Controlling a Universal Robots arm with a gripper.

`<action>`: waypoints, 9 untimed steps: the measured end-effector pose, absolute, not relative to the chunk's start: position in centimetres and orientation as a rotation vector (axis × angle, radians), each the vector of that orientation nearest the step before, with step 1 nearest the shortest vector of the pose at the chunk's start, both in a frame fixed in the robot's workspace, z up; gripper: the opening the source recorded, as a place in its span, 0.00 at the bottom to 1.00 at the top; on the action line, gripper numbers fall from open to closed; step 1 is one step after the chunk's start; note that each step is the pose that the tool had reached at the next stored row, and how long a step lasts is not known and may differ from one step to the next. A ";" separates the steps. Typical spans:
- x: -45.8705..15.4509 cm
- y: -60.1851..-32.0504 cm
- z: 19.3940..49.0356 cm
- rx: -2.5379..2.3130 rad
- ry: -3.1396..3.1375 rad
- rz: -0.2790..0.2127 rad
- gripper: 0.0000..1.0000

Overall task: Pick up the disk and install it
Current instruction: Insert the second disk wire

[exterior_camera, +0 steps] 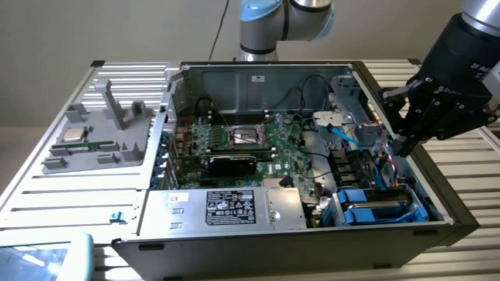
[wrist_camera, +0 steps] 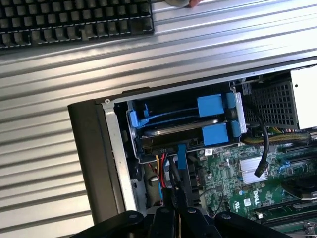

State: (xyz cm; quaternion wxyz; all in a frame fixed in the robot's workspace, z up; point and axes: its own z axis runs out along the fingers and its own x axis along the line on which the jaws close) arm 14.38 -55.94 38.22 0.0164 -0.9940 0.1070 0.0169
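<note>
The disk (exterior_camera: 381,202) lies in the drive bay at the near corner of the open computer case (exterior_camera: 281,249), on the exterior view's right, held in its bright blue carrier. In the wrist view the disk (wrist_camera: 173,132) shows as a grey slab between blue carrier rails and tabs. My gripper (exterior_camera: 406,143) hangs above the case's side wall on the exterior view's right, a little behind the bay. Its fingers (wrist_camera: 168,210) are shut with nothing between them, and they hover over the cables just inside the bay's inner end.
A green motherboard (exterior_camera: 250,137) fills the case's middle. In front of it sits a silver box with a black label (exterior_camera: 234,208). A grey fixture holding a CPU chip (exterior_camera: 74,134) stands on the slatted table at the exterior view's left. A keyboard (wrist_camera: 74,20) lies in front of the case.
</note>
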 end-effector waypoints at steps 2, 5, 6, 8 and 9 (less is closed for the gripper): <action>14.4 -55.9 38.2 -3.090 0.333 0.053 0.11; 14.4 -55.9 38.2 -3.091 0.332 0.053 0.11; 14.4 -55.9 38.2 -3.089 0.331 0.053 0.11; 14.4 -55.9 38.2 -3.086 0.328 0.053 0.11; 14.4 -55.8 38.2 -3.085 0.327 0.054 0.11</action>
